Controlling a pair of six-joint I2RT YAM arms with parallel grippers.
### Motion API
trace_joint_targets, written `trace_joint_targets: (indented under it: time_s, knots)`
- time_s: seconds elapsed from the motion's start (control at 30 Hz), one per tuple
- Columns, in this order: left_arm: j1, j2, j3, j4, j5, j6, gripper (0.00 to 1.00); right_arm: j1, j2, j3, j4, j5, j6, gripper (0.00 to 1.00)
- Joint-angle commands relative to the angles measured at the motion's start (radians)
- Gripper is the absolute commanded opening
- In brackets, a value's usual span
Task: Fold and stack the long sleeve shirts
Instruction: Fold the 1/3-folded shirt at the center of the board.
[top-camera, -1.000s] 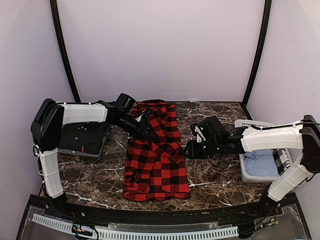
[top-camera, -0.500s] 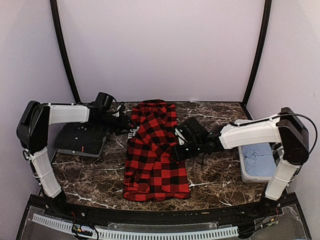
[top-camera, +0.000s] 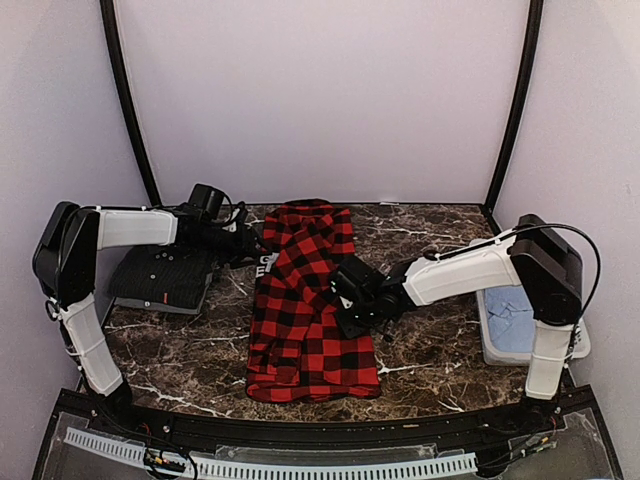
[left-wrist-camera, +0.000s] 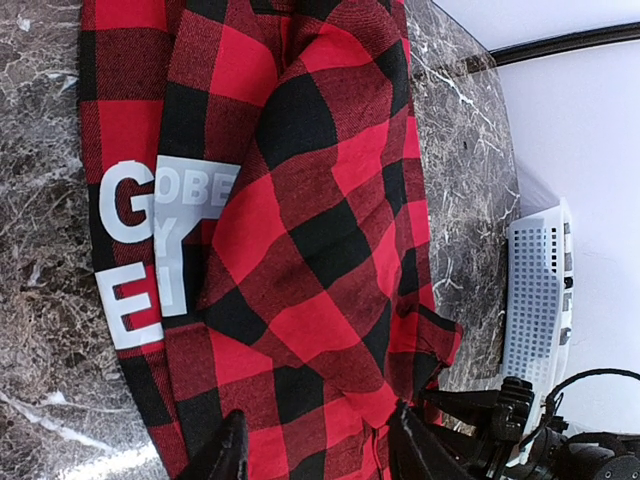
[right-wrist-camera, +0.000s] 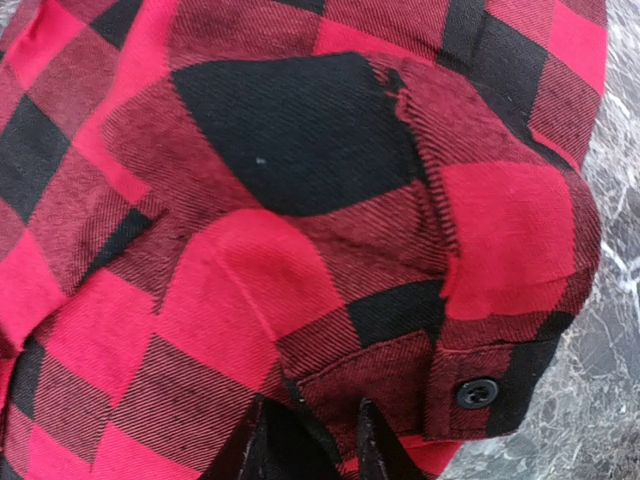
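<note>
The red-and-black flannel shirt (top-camera: 310, 340) lies as a long folded strip down the middle of the marble table, its white lettering (left-wrist-camera: 150, 240) at the upper left edge. The dark charcoal shirt (top-camera: 165, 275) lies folded at the left. My left gripper (top-camera: 248, 245) is open and empty, hovering by the flannel's upper left edge, and in its wrist view (left-wrist-camera: 322, 450) the jaws stand wide over the checks. My right gripper (top-camera: 348, 305) is at the flannel's right edge. In its wrist view (right-wrist-camera: 320, 440) the fingers are close together with the buttoned sleeve cuff (right-wrist-camera: 475, 392) cloth between them.
A white basket (top-camera: 487, 348) holding blue cloth (top-camera: 510, 315) stands at the right table edge; it also shows in the left wrist view (left-wrist-camera: 540, 300). Black frame posts rise at the back corners. A cable rail runs along the near edge.
My right gripper has moved left from beside the shirt onto the sleeve cuff. My left gripper has drawn back left off the shirt, uncovering the lettering.
</note>
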Motion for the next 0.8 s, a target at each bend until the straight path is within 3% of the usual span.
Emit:
trace_joint_targets:
  time_s: [0.0, 0.3, 0.57, 0.77]
  knots:
    - [0.008, -0.031, -0.019, 0.017, 0.016, -0.004, 0.46, 0.009, 0.032, 0.026, -0.033, 0.041, 0.004, 0.26]
    - [0.013, -0.027, -0.019, 0.019, 0.024, 0.001, 0.45, 0.010, 0.023, 0.059, -0.068, 0.105, 0.030, 0.25]
    - [0.019, -0.029, -0.022, 0.022, 0.032, 0.004, 0.45, 0.012, 0.047, 0.084, -0.098, 0.063, 0.013, 0.00]
    - [0.021, -0.036, -0.036, 0.033, 0.038, -0.003, 0.44, 0.019, 0.005, 0.156, -0.212, 0.019, 0.010, 0.00]
